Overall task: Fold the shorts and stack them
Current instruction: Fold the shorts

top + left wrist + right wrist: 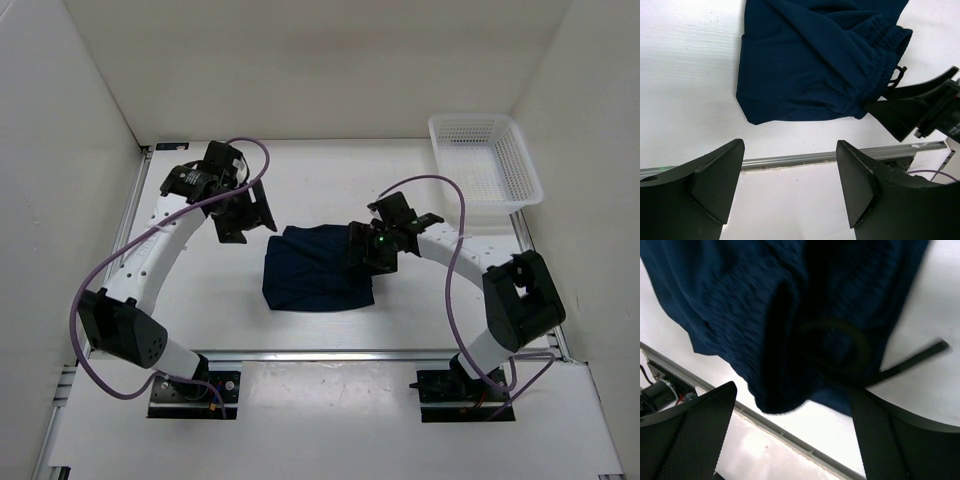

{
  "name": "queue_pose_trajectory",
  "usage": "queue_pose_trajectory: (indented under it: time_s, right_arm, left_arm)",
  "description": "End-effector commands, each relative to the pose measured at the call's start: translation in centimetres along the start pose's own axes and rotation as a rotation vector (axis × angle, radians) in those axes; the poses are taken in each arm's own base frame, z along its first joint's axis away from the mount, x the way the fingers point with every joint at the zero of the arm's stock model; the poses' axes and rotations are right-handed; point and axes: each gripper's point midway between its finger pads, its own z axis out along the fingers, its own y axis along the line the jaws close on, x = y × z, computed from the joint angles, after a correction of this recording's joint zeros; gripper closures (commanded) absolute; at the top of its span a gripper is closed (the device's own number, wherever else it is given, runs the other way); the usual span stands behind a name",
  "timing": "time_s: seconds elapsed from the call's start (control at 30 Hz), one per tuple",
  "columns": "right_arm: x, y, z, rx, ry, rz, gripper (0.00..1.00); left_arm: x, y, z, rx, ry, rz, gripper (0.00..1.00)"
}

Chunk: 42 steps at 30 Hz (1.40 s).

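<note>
Mid-table lie the navy shorts (pixel 315 272), folded into a thick pad; soft, light, limp cloth, likely to sag open unless pinched through every layer; the gathered waistband (pixel 882 42) at their 3 o'clock edge looks the firmest hold; there the right gripper (pixel 792 390) hovers, jaws spread, grasping nothing; the left gripper (pixel 790 150), released and empty, hangs at 10 o'clock; a white mesh basket (pixel 478 119) stands far off at 1 o'clock.

left arm (pixel 150 252): my white shell, rows of small holes, black joint blocks
right arm (pixel 440 243): white too, big black elbow housing
cables (pixel 448 285): purple, one per arm
left gripper (pixel 790 150): my black matte wedge fingers
right gripper (pixel 792 390): black fingers, fine-textured faces
light (pixel 381 241): green dot, my right wrist
bases (pixel 185 392): black plates
</note>
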Motion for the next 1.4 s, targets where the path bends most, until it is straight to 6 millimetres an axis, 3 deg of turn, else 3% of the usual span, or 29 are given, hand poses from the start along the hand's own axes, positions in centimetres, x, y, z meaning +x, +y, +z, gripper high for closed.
queue_pose_trajectory:
  time_s: [0.0, 0.1, 0.23, 0.3, 0.33, 0.4, 0.53, 0.63, 0.8, 0.97, 1.0, 1.07, 1.1, 1.13, 1.17, 1.2, 1.27, 1.37]
  right_arm:
    - [-2.0, 3.1, 0.3, -0.097, -0.036, -0.073, 0.06]
    - [-1.6, 3.4, 1.5, -0.096, -0.014, -0.073, 0.09]
    - [-1.4, 3.2, 2.8, -0.07, -0.003, -0.072, 0.32]
    - [-2.0, 3.3, 2.6, -0.046, -0.037, -0.075, 0.67]
    - [-2.2, 3.8, 2.0, -0.028, -0.065, -0.094, 0.91]
    - [-3.2, 3.5, 0.8, 0.042, -0.117, -0.1, 1.0]
    - [-3.8, 6.3, -2.9, 0.017, -0.174, -0.176, 1.0]
    - [-4.0, 6.8, -5.0, 0.025, -0.2, -0.178, 1.0]
    - [-3.5, 6.4, -6.3, 0.058, -0.191, -0.171, 1.0]
    - [-3.0, 1.5, -4.9, 0.225, -0.204, -0.097, 1.0]
    - [-3.8, -0.3, -5.0, 0.292, -0.244, -0.061, 1.0]
    - [-2.8, -3.3, -4.4, 0.37, -0.232, 0.004, 1.0]
    - [-3.0, -4.0, -4.3, 0.387, -0.246, 0.031, 0.93]
    - [-3.0, -5.0, -4.3, 0.413, -0.25, 0.045, 0.66]
    - [-2.8, -5.8, -4.1, 0.429, -0.238, 0.058, 0.53]
    - [-2.6, -5.9, -4.1, 0.434, -0.23, 0.059, 0.24]
    - [-2.1, -6.3, -4.0, 0.451, -0.206, 0.062, 0.14]
    - [-1.4, -6.1, -4.2, 0.449, -0.173, 0.066, 0.11]
  left_arm:
    - [-0.2, -0.3, -1.8, 0.053, -0.053, 0.023, 0.15]
    - [0.2, -0.2, -1.5, 0.059, -0.045, 0.023, 0.16]
    - [0.6, 0.2, -1.0, 0.047, -0.028, 0.02, 0.16]
    - [0.5, 0.0, -1.3, 0.057, -0.042, 0.023, 0.16]
    - [0.5, 0.0, -1.3, 0.057, -0.042, 0.023, 0.16]
    - [0.5, 0.4, -1.1, 0.049, -0.038, 0.013, 0.16]
    - [0.3, 1.0, -0.9, 0.032, -0.04, 0.013, 0.16]
    - [0.1, 1.6, -1.0, 0.025, -0.048, 0.014, 0.18]
    - [1.1, 2.2, 0.0, 0.017, -0.01, 0.018, 0.19]
    - [1.3, 1.9, 0.8, 0.045, 0.008, 0.028, 0.19]
    - [1.6, 1.6, 1.1, 0.045, 0.021, 0.038, 0.19]
    - [1.9, 1.4, 1.5, 0.043, 0.034, 0.047, 0.19]
    - [1.9, 1.1, 1.5, 0.051, 0.029, 0.057, 0.19]
    - [2.2, 1.4, 2.1, 0.039, 0.048, 0.053, 0.19]
    - [2.5, 1.6, 2.3, 0.033, 0.057, 0.052, 0.19]
    - [2.8, 1.5, 2.6, 0.035, 0.063, 0.06, 0.19]
    - [3.0, 1.5, 3.0, 0.037, 0.076, 0.059, 0.19]
    - [3.5, 1.2, 3.5, 0.05, 0.097, 0.065, 0.19]
